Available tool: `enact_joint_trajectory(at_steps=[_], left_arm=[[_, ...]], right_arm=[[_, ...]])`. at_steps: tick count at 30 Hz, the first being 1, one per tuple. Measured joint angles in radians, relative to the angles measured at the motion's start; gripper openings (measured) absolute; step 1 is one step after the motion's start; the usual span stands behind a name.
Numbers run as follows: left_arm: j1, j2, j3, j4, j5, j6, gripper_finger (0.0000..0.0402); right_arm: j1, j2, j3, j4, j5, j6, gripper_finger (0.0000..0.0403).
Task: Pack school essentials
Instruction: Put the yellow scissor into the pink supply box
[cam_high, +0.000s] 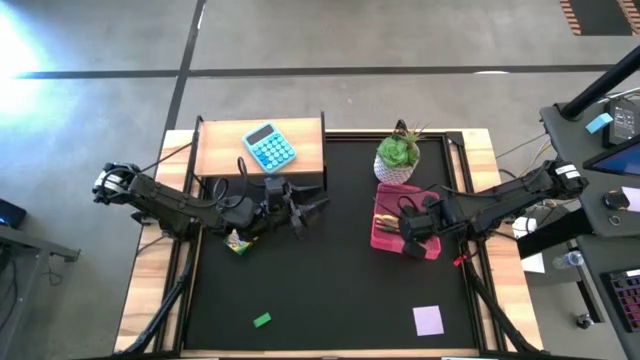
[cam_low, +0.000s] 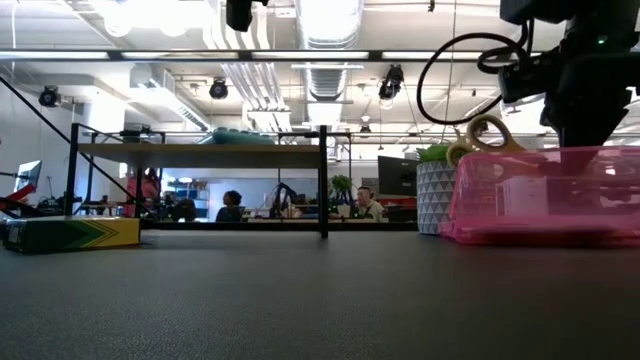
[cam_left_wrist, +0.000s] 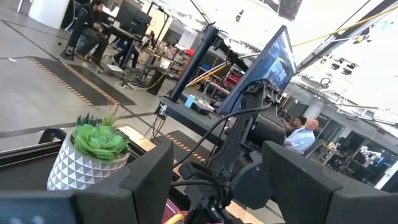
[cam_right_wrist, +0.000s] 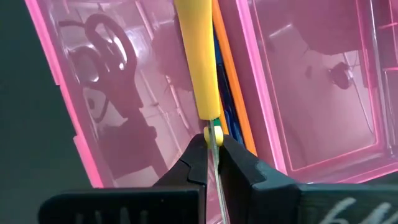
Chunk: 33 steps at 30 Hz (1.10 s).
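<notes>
My right gripper (cam_high: 413, 238) is over the pink clear box (cam_high: 392, 232) at the table's right and is shut on the yellow-handled scissors (cam_right_wrist: 198, 62). Orange and blue pencils (cam_right_wrist: 233, 106) lie in the box beside them. In the low view the scissors' handle loops (cam_low: 482, 134) stick up above the box rim. My left gripper (cam_high: 316, 207) hangs open and empty over the middle of the table, right of the yellow-green crayon box (cam_high: 237, 241), which lies flat. The green eraser (cam_high: 262, 320) and the lilac notepad (cam_high: 428, 320) lie near the front edge. My right gripper pinches the scissors' thin metal blade (cam_right_wrist: 215, 144) between its two fingers, just below the yellow handle. The fingers lie along the scissors and come from above into the box. The handle end (cam_low: 482, 134) stands higher than the box rim, so the scissors are tilted.
A light-blue calculator (cam_high: 268, 146) sits on a wooden shelf (cam_high: 300, 150) at the far left of the mat. A green plant in a white pot (cam_high: 397, 157) stands just beyond the pink box. People sit at desks far behind the table (cam_low: 232, 205).
</notes>
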Motion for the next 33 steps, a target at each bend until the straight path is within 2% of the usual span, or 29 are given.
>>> enact_joint_trajectory(at_steps=[8, 25, 33], left_arm=[[-0.001, 0.0, 0.0, 0.0, 0.0, 0.0, 0.0228], [-0.001, 0.0, 0.0, 0.0, 0.004, -0.024, 0.0228], [-0.001, 0.0, 0.0, 0.0, 0.008, -0.024, 0.0228]], right_arm=[[-0.001, 0.0, -0.012, 0.01, -0.054, -0.013, 0.0013], [-0.001, 0.0, -0.085, 0.078, -0.056, -0.015, 0.0013], [-0.001, 0.0, -0.092, 0.084, -0.056, -0.016, 0.0059]])
